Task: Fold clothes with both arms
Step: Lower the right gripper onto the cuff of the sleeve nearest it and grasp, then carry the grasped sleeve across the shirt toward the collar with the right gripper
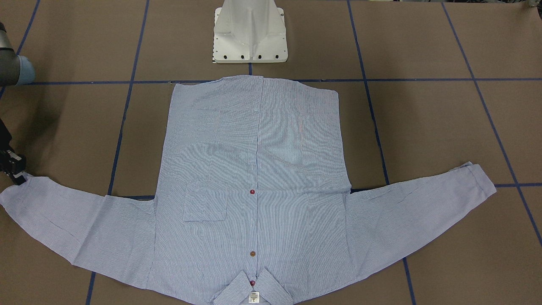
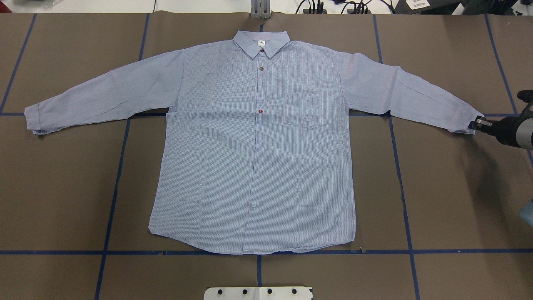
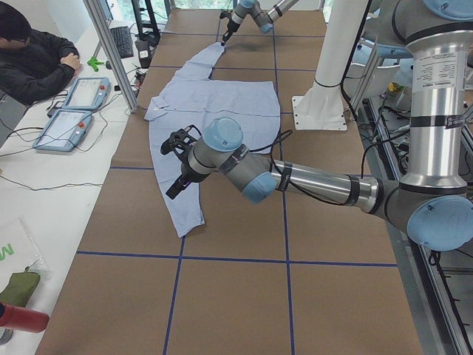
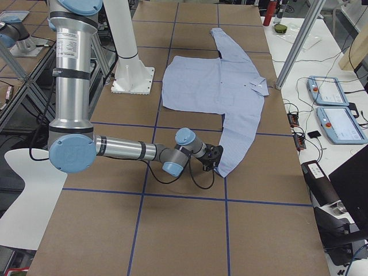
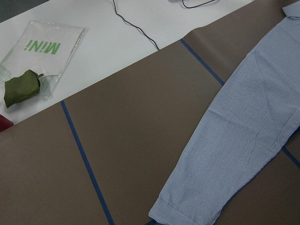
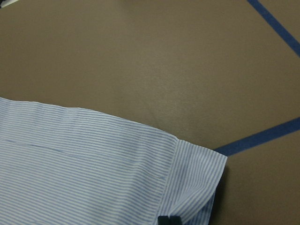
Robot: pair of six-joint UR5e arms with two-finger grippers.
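Note:
The clothes are one light blue striped shirt (image 2: pixel 258 146) lying flat and front up on the brown table, collar away from the robot, both sleeves spread out. My right gripper (image 2: pixel 476 123) is low at the end of the sleeve on my right, shut on its cuff (image 6: pixel 192 178); its dark tip (image 6: pixel 168 219) shows on the cloth. In the front view it sits at the left edge (image 1: pixel 20 180). My left gripper (image 3: pixel 176 166) hovers above the other sleeve (image 5: pixel 234 140), seen only from the left side, and is open.
The white pedestal base (image 1: pixel 250 34) stands at the shirt's hem. Blue tape lines cross the brown table (image 2: pixel 449 187). Beyond the collar side, a white bench holds two teach pendants (image 3: pixel 70 118) and a plastic bag (image 5: pixel 37 61); a person (image 3: pixel 33 55) sits there.

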